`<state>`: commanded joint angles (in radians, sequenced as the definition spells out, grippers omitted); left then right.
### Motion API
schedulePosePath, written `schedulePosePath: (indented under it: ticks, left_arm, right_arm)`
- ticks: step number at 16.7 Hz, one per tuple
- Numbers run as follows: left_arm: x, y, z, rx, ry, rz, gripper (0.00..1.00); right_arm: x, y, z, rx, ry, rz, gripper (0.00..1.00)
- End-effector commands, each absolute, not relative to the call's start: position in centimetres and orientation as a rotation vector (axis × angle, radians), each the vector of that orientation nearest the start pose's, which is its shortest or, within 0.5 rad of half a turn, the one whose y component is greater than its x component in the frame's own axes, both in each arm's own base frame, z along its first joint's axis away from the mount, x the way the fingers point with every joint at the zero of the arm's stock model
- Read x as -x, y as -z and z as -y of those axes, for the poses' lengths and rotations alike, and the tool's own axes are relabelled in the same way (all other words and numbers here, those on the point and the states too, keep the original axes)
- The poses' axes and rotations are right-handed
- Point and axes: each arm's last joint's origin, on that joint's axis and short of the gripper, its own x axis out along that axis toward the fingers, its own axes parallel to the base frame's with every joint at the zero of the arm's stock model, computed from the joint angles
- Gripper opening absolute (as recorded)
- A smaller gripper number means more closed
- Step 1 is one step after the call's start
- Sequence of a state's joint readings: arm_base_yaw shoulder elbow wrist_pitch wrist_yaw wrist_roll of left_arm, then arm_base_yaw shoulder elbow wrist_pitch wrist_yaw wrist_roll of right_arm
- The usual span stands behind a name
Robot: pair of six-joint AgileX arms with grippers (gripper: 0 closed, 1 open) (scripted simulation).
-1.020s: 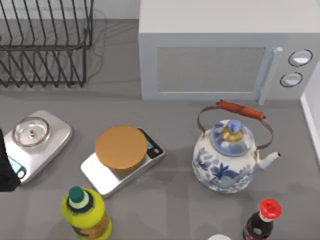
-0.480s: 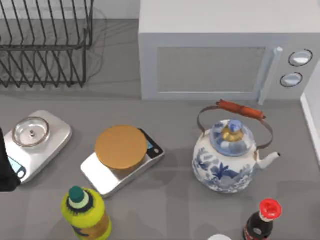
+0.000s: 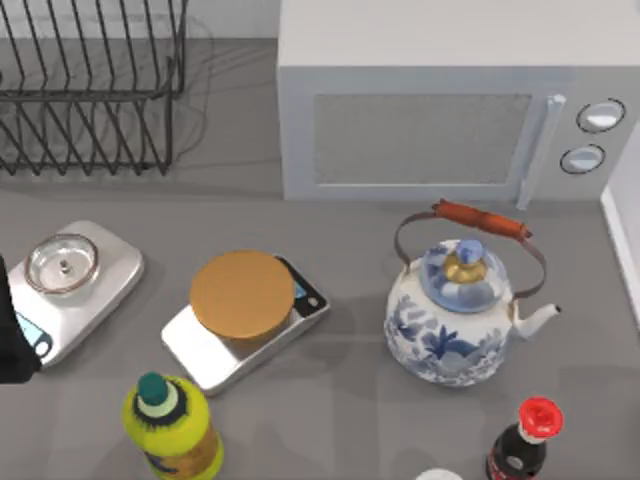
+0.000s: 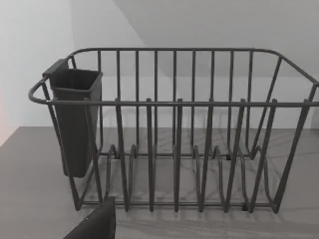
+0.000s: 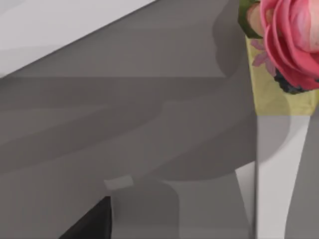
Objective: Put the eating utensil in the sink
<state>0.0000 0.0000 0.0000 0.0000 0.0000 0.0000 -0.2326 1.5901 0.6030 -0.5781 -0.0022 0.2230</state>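
Left tool (image 3: 10,340) hangs at the table's (image 3: 350,400) left edge beside a scale (image 3: 90,285), facing the rack (image 4: 174,149), right tool (image 5: 89,221) near a flowered box (image 5: 284,59); released or clenched I cannot tell for either, nor where the utensil lies, so neither arm can be judged nearer

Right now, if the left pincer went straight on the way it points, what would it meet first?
Most likely the dish rack, which sits straight ahead in the left wrist view with bare counter before it; depth is hard to judge.
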Motion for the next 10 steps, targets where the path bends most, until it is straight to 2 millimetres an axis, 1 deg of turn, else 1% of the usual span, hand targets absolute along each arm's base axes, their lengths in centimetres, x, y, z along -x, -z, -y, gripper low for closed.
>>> schedulePosePath:
  ticks: [10]
  left_arm:
    - [-10.57, -16.00, 0.12, 0.000, 0.000, 0.000, 1.00]
  right_arm:
    - [-21.05, -9.31, 4.97, -0.358, 0.355, -1.536, 0.25]
